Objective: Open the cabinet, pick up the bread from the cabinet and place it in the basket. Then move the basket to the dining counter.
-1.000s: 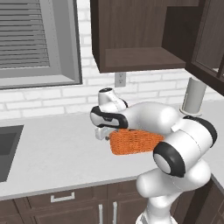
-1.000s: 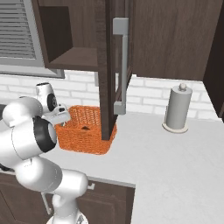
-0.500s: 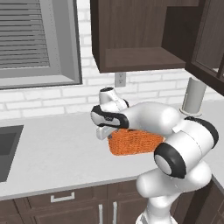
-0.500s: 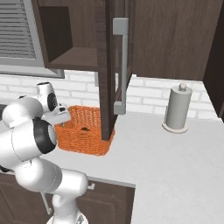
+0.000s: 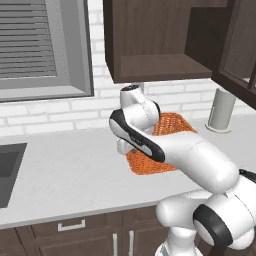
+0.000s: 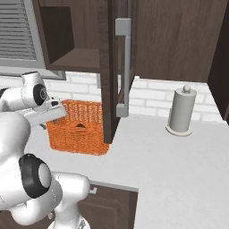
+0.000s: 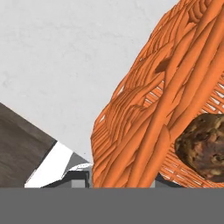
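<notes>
The orange wicker basket (image 5: 162, 142) is held just above the pale worktop under the cabinet (image 5: 155, 40), whose glass door (image 6: 112, 67) hangs open. In the hand view the basket's woven wall (image 7: 144, 131) rises between the two finger tips, and the brown bread (image 7: 203, 146) lies inside it at the right. My gripper (image 5: 125, 147) points down at the basket's left rim, and it (image 6: 44, 123) is shut on that wall. The dining counter is out of view.
A grey paper towel roll (image 5: 221, 110) stands on the worktop to the right of the basket, also seen as the roll (image 6: 181, 112). A sink (image 5: 7, 170) lies at the far left under a window (image 5: 45, 45). The open door's long handle (image 6: 124, 67) hangs beside the basket.
The fingers have closed in on the basket's left wall. The hand has risen slightly; the basket has come up with it.
</notes>
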Motion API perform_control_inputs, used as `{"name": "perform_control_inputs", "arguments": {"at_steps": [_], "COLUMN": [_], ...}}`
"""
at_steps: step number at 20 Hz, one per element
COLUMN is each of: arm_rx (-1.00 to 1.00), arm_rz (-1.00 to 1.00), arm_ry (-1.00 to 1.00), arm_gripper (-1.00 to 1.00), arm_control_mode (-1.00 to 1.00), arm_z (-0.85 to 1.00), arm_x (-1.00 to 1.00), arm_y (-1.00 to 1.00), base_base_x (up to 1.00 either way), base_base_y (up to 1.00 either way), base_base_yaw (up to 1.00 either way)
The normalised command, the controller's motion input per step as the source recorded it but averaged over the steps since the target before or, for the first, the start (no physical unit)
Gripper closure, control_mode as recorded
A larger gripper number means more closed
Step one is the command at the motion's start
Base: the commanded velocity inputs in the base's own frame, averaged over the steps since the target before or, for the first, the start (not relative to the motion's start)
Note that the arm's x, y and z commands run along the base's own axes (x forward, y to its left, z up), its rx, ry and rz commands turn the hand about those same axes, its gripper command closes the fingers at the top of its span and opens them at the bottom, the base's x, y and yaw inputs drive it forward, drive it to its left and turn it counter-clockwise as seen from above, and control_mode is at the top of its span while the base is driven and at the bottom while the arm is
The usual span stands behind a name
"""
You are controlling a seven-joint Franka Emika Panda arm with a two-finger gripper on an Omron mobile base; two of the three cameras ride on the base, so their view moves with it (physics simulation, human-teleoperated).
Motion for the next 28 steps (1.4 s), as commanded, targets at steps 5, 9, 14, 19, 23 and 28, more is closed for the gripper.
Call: {"name": "perform_control_inputs", "arguments": {"at_steps": [5, 9, 14, 19, 23, 28], "arm_rx": [-0.18, -0.23, 0.01, 0.30, 0.13, -0.10], "arm_rz": [0.00, 0.00, 0.00, 0.00, 0.00, -0.01], "arm_ry": [-0.01, 0.00, 0.09, 0.02, -0.05, -0.03], "arm_gripper": [1.00, 1.00, 1.00, 1.00, 1.00, 1.00], "arm_control_mode": [-1.00, -1.00, -1.00, -1.00, -1.00, -1.00], "arm_z": [1.00, 1.00, 0.29, -0.03, 0.01, 0.11], "arm_x": [-0.61, -0.36, -0.05, -0.03, -0.17, -0.22], "arm_y": [-0.07, -0.08, -0.10, -0.05, 0.00, 0.00], "base_base_x": [0.00, 0.00, 0.00, 0.00, 0.00, 0.00], "base_base_y": [0.00, 0.00, 0.00, 0.00, 0.00, 0.00], "base_base_yaw": [0.00, 0.00, 0.00, 0.00, 0.00, 0.00]}}
